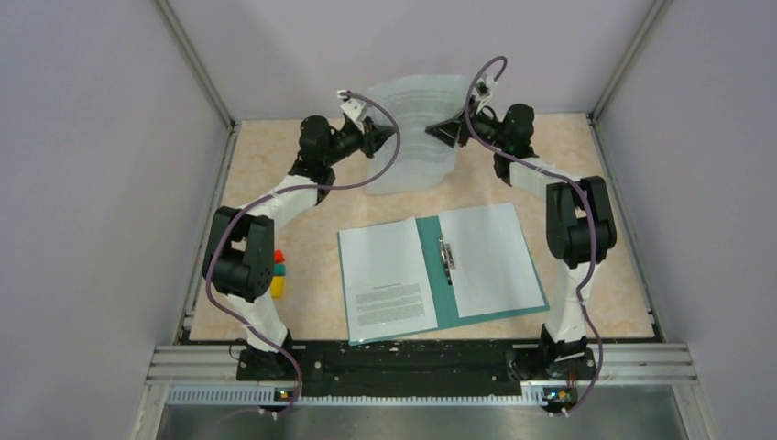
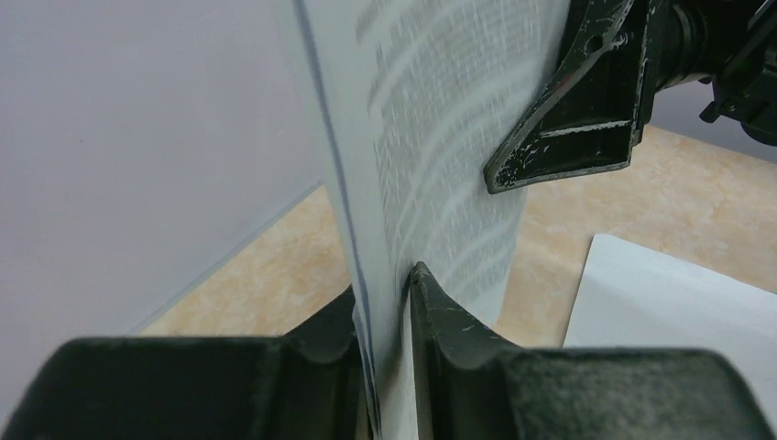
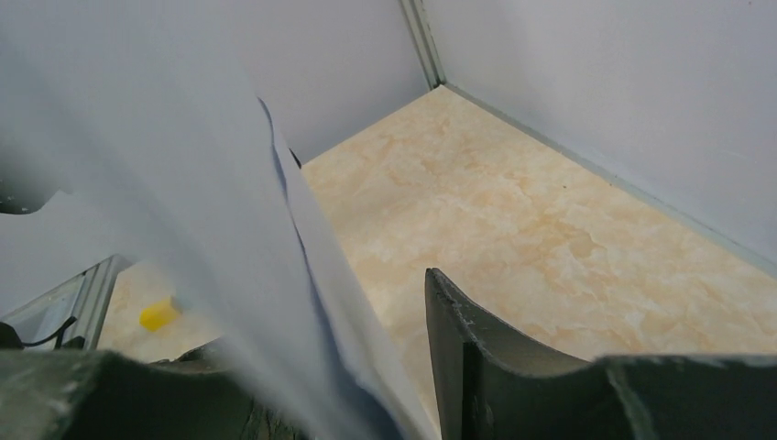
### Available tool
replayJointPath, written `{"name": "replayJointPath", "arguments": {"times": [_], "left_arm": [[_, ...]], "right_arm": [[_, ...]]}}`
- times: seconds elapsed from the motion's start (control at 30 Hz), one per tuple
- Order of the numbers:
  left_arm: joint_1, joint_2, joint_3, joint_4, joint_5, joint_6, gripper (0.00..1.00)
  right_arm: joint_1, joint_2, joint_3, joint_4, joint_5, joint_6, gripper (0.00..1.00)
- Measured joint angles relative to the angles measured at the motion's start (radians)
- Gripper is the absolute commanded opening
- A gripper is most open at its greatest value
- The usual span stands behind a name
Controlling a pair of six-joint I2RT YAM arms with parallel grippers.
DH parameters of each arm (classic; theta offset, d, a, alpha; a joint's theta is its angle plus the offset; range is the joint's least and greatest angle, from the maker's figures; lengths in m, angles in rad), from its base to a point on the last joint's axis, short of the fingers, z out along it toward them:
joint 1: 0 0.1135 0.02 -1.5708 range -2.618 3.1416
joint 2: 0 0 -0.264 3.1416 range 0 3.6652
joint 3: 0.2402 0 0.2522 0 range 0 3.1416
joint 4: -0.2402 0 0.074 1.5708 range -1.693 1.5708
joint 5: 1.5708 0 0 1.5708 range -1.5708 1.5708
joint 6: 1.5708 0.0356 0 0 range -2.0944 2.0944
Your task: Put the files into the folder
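Fingers [image 2: 431, 307] of the left gripper [image 2: 383, 284] fill the foreground of its wrist view, closed from both sides on the left edge of the files [image 2: 440, 137]. The stack extends from that pinch, printed lines facing 3 o'clock. This one grip seems to be what keeps the paper up.

From above, the files are held up at 12 o'clock, well apart from the folder [image 1: 438, 302]. They sit between the two wrists, the left reaching in from 9 o'clock and the right gripper [image 1: 440, 131] from 3 o'clock. Its jaws are parted. In its wrist view the paper leans against one side while the other finger [image 3: 458, 357] stands clear, with bare table showing in the gap. So the right gripper is released and only flanks the stack, probably to steady it or to take a fresh hold.

Holding the sheets upright likely lets their edges settle level, so they go down as one squared pack. Whether the bottom edge touches the table cannot be told.

The folder lies open flat at the centre, toward 6 o'clock. Its fastener [image 1: 446, 258] is exposed along the spine. A printed sheet [image 1: 389, 280] lies on the left flap and a blank one [image 1: 490, 261] on the right. Lying open like this, it can take the stack from above. Small coloured blocks [image 1: 278, 275] sit at 9 o'clock from it, by the left arm.

The stack is not yet in, so it has to be carried toward 6 o'clock and lowered. With one grip only, the sheets may fan or sag.
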Motion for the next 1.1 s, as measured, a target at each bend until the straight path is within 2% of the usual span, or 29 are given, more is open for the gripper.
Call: {"name": "replayJointPath", "arguments": {"times": [0.17,0.4,0.53,0.63,0.67,0.9,1.1], "left_arm": [[0.0,0.002,-0.026,0.008,-0.019,0.004,0.3],[0.002,0.004,-0.06,0.011,-0.039,0.004,0.29],[0.007,0.004,-0.077,0.011,-0.041,0.003,0.17],[0.008,0.004,-0.078,0.011,-0.04,0.003,0.02],[0.008,0.004,-0.078,0.011,-0.038,0.001,0.0],[0.008,-0.003,-0.052,-0.035,0.007,0.005,0.0],[0.003,-0.158,0.005,-0.243,0.07,0.065,0.0]], "right_arm": [[0.0,0.031,0.0,0.012,-0.001,0.009,0.42],[0.0,0.038,-0.001,0.042,-0.01,0.033,0.42],[0.002,0.043,-0.001,0.044,-0.018,0.034,0.42],[0.002,0.047,-0.001,0.039,-0.022,0.034,0.42],[0.002,0.047,-0.001,0.038,-0.023,0.034,0.43],[0.002,0.043,0.019,0.002,-0.034,0.031,0.53],[0.001,-0.065,0.002,-0.041,-0.077,0.045,0.71]]}}
